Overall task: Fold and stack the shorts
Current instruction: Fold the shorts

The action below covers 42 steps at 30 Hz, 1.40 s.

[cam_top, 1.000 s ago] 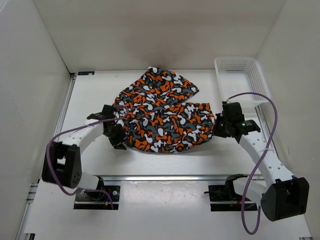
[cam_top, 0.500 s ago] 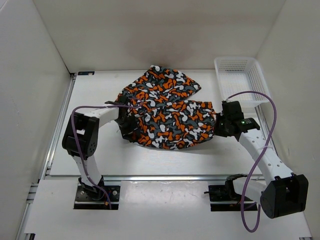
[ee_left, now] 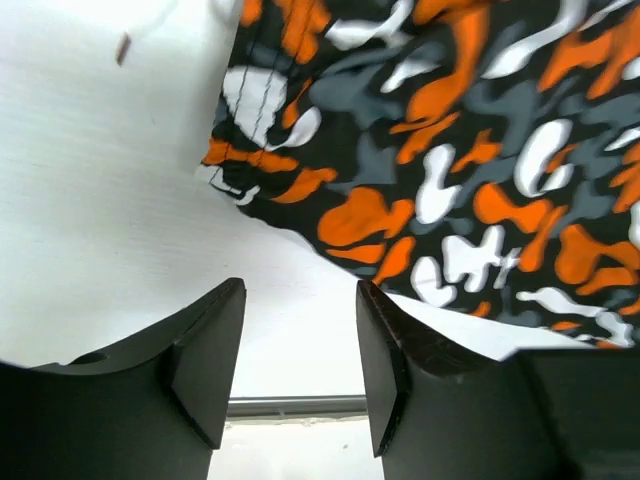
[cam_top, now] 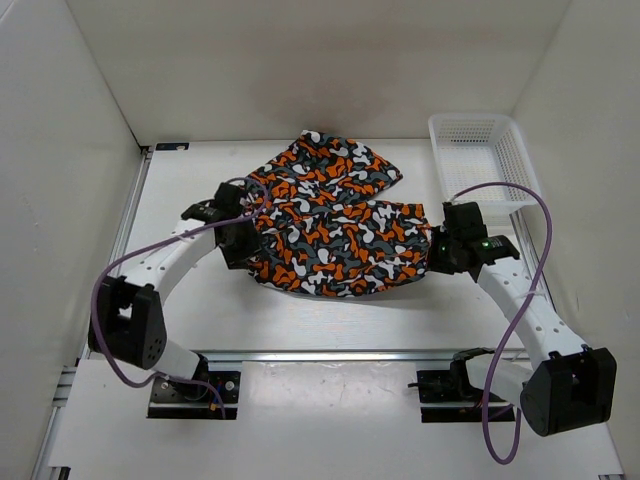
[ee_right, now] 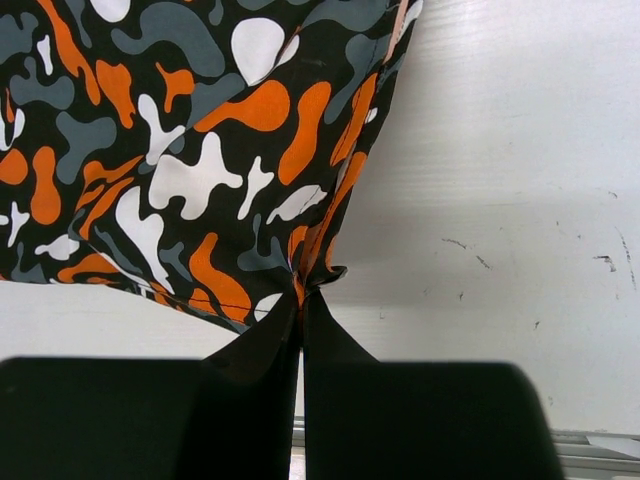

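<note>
the table (cam_top: 180, 300) carries the shorts (cam_top: 330, 230), spread just left of the white basket (cam_top: 478, 165). the right gripper (ee_right: 302, 300), nearer the basket, pinches their edge. the left gripper (ee_left: 300, 310), farther from the basket, has its jaws apart and holds nothing.

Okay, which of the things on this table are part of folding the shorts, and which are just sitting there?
In the job:
- shorts, spread out
- right gripper, shut on their edge
- left gripper, open, holding nothing

Lying about:
- basket, far right corner, nothing touching it
</note>
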{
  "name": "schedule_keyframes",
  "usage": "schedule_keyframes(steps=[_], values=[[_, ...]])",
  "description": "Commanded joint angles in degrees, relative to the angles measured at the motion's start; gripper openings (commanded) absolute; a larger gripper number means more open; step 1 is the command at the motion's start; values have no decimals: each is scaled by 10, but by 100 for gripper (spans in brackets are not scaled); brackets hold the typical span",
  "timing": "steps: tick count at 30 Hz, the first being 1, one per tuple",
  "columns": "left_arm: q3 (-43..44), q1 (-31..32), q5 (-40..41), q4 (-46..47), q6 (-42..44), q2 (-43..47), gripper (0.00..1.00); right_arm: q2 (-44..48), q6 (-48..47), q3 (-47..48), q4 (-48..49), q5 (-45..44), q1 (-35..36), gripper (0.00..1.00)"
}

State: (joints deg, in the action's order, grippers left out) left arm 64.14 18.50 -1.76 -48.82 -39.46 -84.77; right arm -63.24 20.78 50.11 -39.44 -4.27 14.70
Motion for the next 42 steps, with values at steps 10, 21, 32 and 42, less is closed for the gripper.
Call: schedule_keyframes(steps=[10, 21, 32, 42], values=[[-75, 7, -47, 90, -61, -89, 62, -5, -7, 23, 10, 16, 2, 0], [-34, 7, -9, 114, -61, -168, 38, -5, -7, 28, 5, 16, 2, 0], [118, -16, 118, -35, 19, -88, 10, 0, -18, 75, -12, -8, 2, 0], [550, -48, 117, -250, 117, -10, 10, -11, -65, 390, -121, -82, 2, 0]])
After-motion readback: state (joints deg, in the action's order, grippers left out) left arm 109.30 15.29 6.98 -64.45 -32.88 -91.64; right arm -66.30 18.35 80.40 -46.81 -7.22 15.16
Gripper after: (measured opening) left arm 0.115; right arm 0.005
